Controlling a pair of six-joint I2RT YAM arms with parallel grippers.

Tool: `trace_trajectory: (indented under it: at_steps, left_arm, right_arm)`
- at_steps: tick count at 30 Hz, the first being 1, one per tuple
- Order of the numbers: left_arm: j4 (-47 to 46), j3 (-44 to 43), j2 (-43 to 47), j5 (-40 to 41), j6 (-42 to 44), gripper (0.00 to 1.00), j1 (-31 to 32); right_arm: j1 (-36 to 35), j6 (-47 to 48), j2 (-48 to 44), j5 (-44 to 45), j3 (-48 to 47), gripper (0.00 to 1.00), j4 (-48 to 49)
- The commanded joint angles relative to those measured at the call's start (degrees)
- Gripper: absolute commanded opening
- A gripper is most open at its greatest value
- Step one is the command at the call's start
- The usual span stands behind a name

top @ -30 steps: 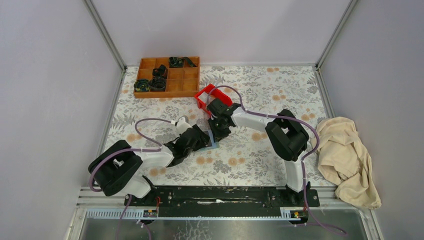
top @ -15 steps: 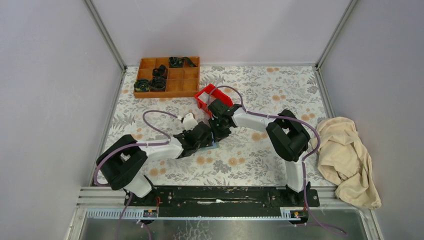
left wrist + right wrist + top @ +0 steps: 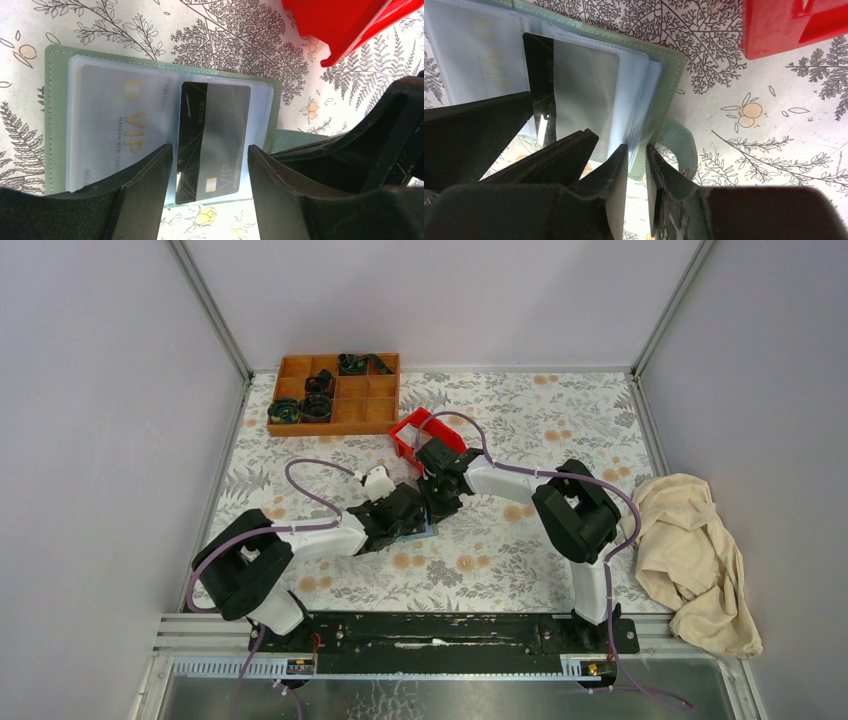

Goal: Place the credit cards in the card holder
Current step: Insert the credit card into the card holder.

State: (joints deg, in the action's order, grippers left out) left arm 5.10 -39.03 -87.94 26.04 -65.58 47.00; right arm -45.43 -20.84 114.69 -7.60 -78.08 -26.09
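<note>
Card holder (image 3: 56, 120), sage-green, open flat at the middle of the table (image 3: 560, 420), just beside red bin (image 3: 350, 25); clear sleeves hold pale card (image 3: 120, 125) lettered "VIP", smaller line possibly "MAISON NEW", and dark card (image 3: 215, 135) marked "VIP". Left gripper (image 3: 210, 150) spread, straddling dark card; right gripper (image 3: 636, 150) pinching holder's sleeve edge

Green card holder (image 3: 56, 150) lies open, dark card (image 3: 215, 135) half-sleeved.

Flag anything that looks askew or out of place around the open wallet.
The dark grey plastic card sits only partway inside a clear sleeve of the sage-green bifold wallet; one edge strip shows uncovered. Nothing looks spilled or damaged.
</note>
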Motion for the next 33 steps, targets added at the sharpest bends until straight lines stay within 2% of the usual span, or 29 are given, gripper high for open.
trace_trajectory:
  at_steps: [1,10,16,18,23,26,33]
  left_arm:
    - [11.6,1.2,0.2,2.8,1.8,0.65,-0.1]
    - [12.1,3.4,8.1,7.7,0.3,0.65,-0.1]
    - [4.5,7.4,12.6,7.6,2.8,0.61,-0.1]
    - [3.8,7.9,12.4,7.3,2.8,0.56,-0.2]
    - [3.3,7.3,10.2,6.5,4.0,0.24,-0.2]
    - [2.5,6.7,9.2,6.2,5.2,0.13,-0.2]
    - [2.2,4.7,6.0,6.0,6.6,0.07,-0.2]
  right_arm:
    - [-0.4,0.2,2.6,1.3,2.3,0.26,-0.3]
    - [-0.4,0.3,2.3,1.1,2.5,0.27,0.0]
    - [-0.4,0.0,2.3,0.7,2.7,0.27,0.5]
    - [-0.4,-0.1,2.3,0.7,2.8,0.27,0.7]
    - [-0.4,-0.2,2.1,0.7,3.2,0.27,1.0]
    - [-0.4,-0.1,2.0,0.6,3.3,0.27,1.1]
    - [-0.4,-0.2,2.3,0.4,3.5,0.27,1.3]
